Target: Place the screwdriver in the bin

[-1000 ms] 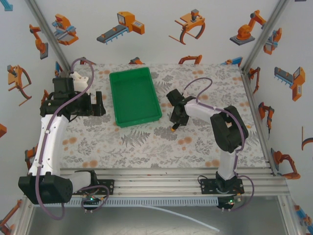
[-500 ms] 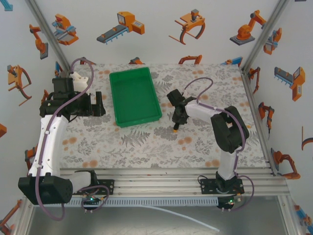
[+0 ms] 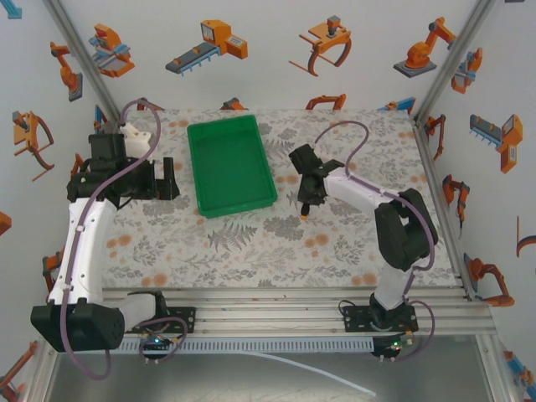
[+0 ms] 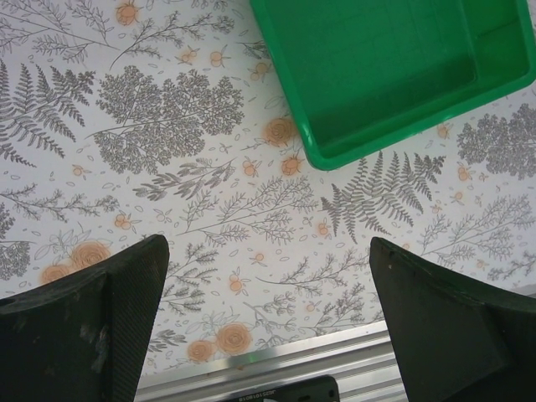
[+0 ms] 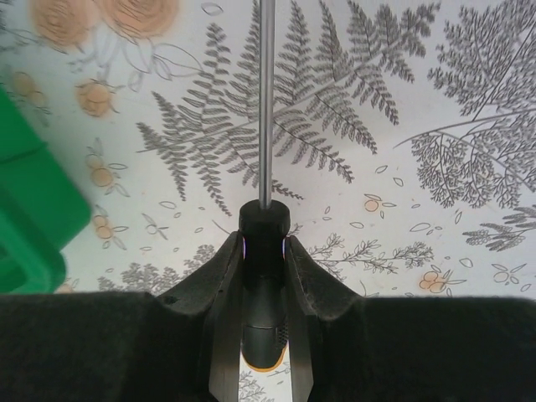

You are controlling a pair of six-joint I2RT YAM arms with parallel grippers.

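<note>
Right pincer (image 3: pixel 306 201) tight around the screwdriver (image 5: pixel 265 222), slightly farther from the bin (image 3: pixel 230 167) than before.

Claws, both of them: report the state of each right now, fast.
Left claw: open, holding nothing.
Right claw: closed on the screwdriver.

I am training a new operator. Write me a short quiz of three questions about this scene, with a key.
1. True or false: the screwdriver lies inside the bin.
2. The right gripper is: A) open, B) shut on the screwdriver, C) shut on nothing.
3. Fill in: the left gripper is ____ and holds nothing.

Key: 1 false; 2 B; 3 open.
</note>
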